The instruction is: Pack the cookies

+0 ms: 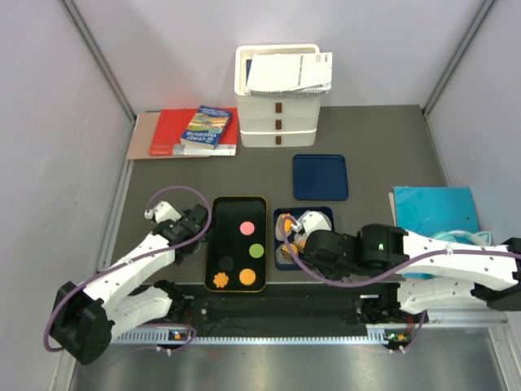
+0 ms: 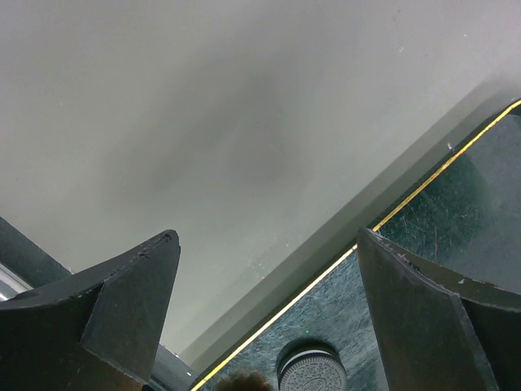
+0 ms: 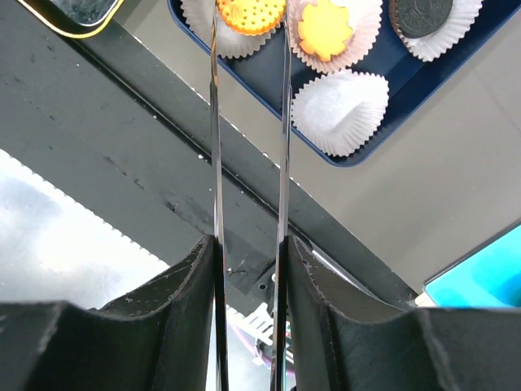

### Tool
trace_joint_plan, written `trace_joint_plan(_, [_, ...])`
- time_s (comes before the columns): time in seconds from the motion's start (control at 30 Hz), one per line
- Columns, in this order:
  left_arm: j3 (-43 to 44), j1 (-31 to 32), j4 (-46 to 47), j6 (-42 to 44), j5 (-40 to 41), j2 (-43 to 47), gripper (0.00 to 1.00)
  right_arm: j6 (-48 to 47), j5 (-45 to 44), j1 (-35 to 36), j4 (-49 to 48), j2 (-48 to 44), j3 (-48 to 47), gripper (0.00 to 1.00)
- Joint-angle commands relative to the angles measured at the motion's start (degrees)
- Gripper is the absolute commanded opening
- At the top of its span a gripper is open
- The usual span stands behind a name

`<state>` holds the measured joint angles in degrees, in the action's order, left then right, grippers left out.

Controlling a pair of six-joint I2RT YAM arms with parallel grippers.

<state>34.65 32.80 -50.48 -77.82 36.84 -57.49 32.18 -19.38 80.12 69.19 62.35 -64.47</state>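
- Cookies: five lie loose on the black tray (image 1: 218, 218): a pink cookie (image 1: 247, 229), a green cookie (image 1: 256, 251), a black cookie (image 1: 226, 262), an orange flower-edged cookie (image 1: 219, 281) and an orange round cookie (image 1: 246, 278).
- Four more sit in paper cups (image 3: 340, 110) in the blue tray (image 3: 391, 61), just right of the black tray: an orange round one (image 3: 251, 12), a yellow flower-shaped one (image 3: 326, 28), a dark one (image 3: 422, 12) and another orange one at the back left. A fifth cup is empty.
- Right jaws: clamped on metal tweezers (image 3: 216, 163). The two blades run up either side of a cupped orange cookie. The tips are cut off by the frame edge, so contact cannot be told.
- Left jaws: wide apart, holding nothing, at the black tray's left rim and over the tabletop (image 1: 366, 147).
- Blue lid (image 1: 320, 177): flat, behind and right of the black tray.
- Stacked white boxes (image 1: 277, 122): behind the black tray, with a spiral pad on top.
- Books (image 1: 191, 132): behind and left of the black tray.
- Teal folder (image 1: 435, 208): well right of the black tray.
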Motion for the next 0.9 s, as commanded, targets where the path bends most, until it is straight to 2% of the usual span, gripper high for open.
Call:
trace_joint_plan(0.0, [-0.6,0.2,1.4,0.6,-0.1,1.1,0.94,0.2,-1.3,0.8,-3.1,-0.3,-1.8,0.37])
trace_joint_plan(0.23, [-0.7,0.3,1.3,0.7,0.0,0.9,0.94,-0.7,-2.3,0.8,-3.9,0.7,-4.2,0.48])
trace_joint_plan(0.53, [-0.9,0.2,0.6,0.7,1.0,2.6,0.94,-1.1,-5.1,0.9,-2.3,-0.1,-8.5,0.49])
trace_joint_plan(0.63, [-0.8,0.2,0.6,0.7,1.3,3.0,0.94,-3.4,-3.0,0.9,-4.4,0.6,-11.0,0.48])
trace_joint_plan(0.87, [-0.9,0.2,-0.3,-0.9,1.2,2.7,0.95,-9.2,2.7,4.9,-10.7,11.3,-14.1,0.48])
